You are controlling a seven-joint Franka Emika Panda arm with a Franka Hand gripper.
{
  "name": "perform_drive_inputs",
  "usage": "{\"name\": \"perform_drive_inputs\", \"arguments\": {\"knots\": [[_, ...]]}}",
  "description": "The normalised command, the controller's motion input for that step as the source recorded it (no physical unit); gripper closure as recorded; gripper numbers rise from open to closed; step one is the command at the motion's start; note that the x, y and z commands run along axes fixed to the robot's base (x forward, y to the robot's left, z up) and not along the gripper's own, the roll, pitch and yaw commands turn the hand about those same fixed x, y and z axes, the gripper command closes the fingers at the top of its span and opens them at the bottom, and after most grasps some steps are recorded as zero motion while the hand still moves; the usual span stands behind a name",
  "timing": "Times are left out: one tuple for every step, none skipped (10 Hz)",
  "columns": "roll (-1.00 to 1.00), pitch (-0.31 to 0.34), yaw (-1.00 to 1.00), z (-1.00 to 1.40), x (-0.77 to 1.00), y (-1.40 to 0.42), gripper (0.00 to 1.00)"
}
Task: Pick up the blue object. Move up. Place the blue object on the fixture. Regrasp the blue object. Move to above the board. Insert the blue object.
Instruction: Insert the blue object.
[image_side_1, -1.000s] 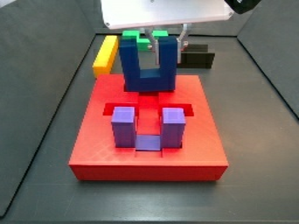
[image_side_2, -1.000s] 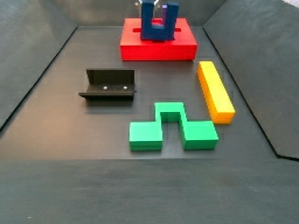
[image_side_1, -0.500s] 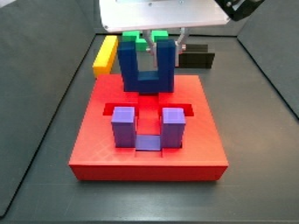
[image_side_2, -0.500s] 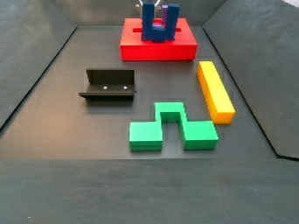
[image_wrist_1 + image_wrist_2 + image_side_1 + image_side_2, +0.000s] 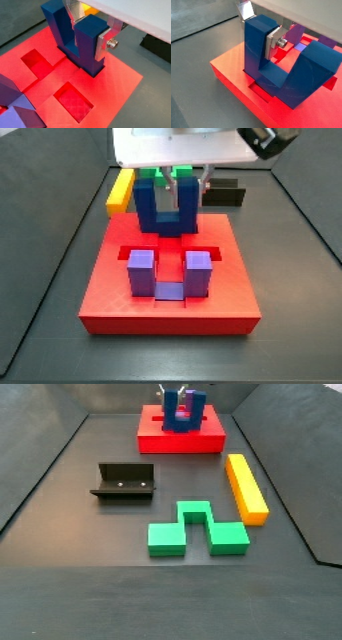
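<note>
Since a second ago the blue block (image 5: 168, 206) has come down a little toward the red board (image 5: 170, 278) and now sits lower over its far end, prongs up.

In a wrist view, my pincer (image 5: 89, 26) is pinching one prong of the blue block (image 5: 77, 38) between its silver plates; the block's base looks to be entering a recess at the board's (image 5: 117, 87) edge. I judge the insertion is under way, so I want to press straight down with the block upright and release only once it seats.

From the opposite wrist camera, the block (image 5: 281, 65) stands squarely on the board (image 5: 238, 75), its base low against the red surface, with one silver finger (image 5: 275, 41) flat on the prong. I cannot tell how deep it sits.

In a side view, a purple piece (image 5: 166, 274) already fills a near recess, well apart from my work. A yellow bar (image 5: 122, 188) lies behind.

From the remaining side camera, the dark counter (image 5: 80, 584) is roomy: fixture (image 5: 124, 481) and green block (image 5: 195, 530) lie well clear of the board (image 5: 181, 440), but the yellow bar has one end right by its corner.
</note>
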Motion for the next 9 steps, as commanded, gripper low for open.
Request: {"name": "perform_drive_inputs", "arguments": {"knots": [[0.00,-0.047,0.00,-0.53,0.07,0.00,1.00],[0.02,-0.051,0.00,-0.59,0.07,0.00,1.00],[0.04,-0.051,0.00,-0.61,0.07,0.00,1.00],[0.00,-0.087,0.00,-0.69,0.18,-0.03,1.00],[0.01,-0.057,0.00,-0.62,0.21,-0.06,1.00],[0.03,-0.044,0.00,-0.63,0.19,-0.05,1.00],[0.01,0.039,0.00,0.00,0.00,-0.03,1.00],[0.00,-0.014,0.00,0.00,0.00,0.00,1.00],[0.03,0.000,0.00,0.00,0.00,0.00,1.00]]}}
